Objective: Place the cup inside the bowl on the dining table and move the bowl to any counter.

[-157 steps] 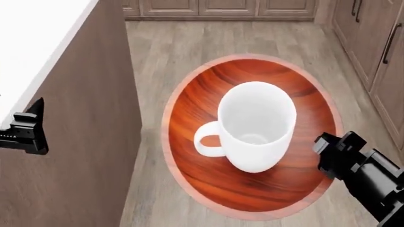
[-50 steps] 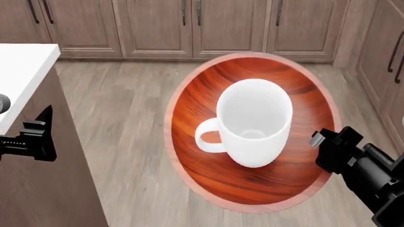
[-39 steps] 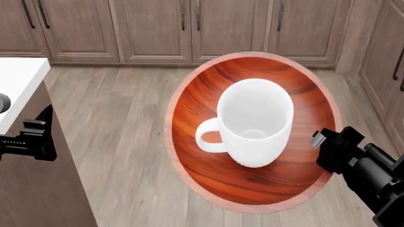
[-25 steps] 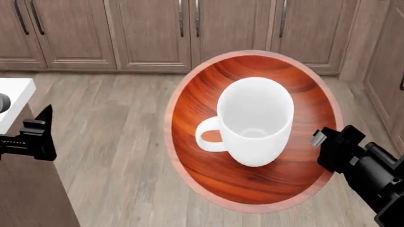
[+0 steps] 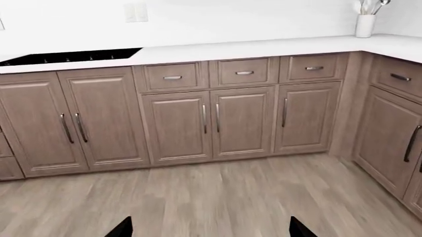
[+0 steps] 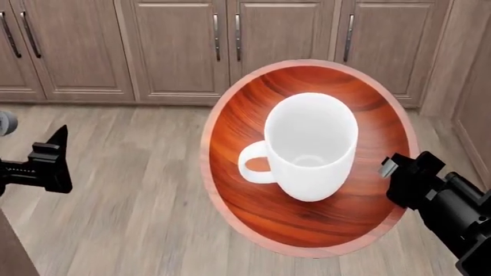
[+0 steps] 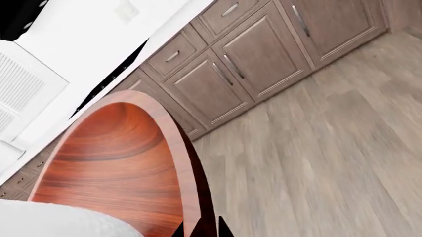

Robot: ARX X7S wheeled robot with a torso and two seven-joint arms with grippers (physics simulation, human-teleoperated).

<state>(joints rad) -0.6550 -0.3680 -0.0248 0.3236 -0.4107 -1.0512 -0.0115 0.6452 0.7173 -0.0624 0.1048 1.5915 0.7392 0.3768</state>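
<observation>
The reddish-brown wooden bowl hangs in the air over the floor, with the white cup upright inside it, handle toward my left. My right gripper is shut on the bowl's rim at its right side. The right wrist view shows the bowl, the cup's top and the gripper pinching the rim. My left gripper is open and empty, well left of the bowl; the left wrist view shows only floor between its tips. The counter runs along the far wall. The dining table is out of view.
Brown base cabinets stand ahead under the counter and continue along the right side. A black cooktop and a white utensil holder sit on the counter. Wooden floor lies below both arms.
The view has swung: the white dining table slid out at the left and the cabinets came nearer. The bowl with the cup stays held in my right gripper; left gripper stays open.
</observation>
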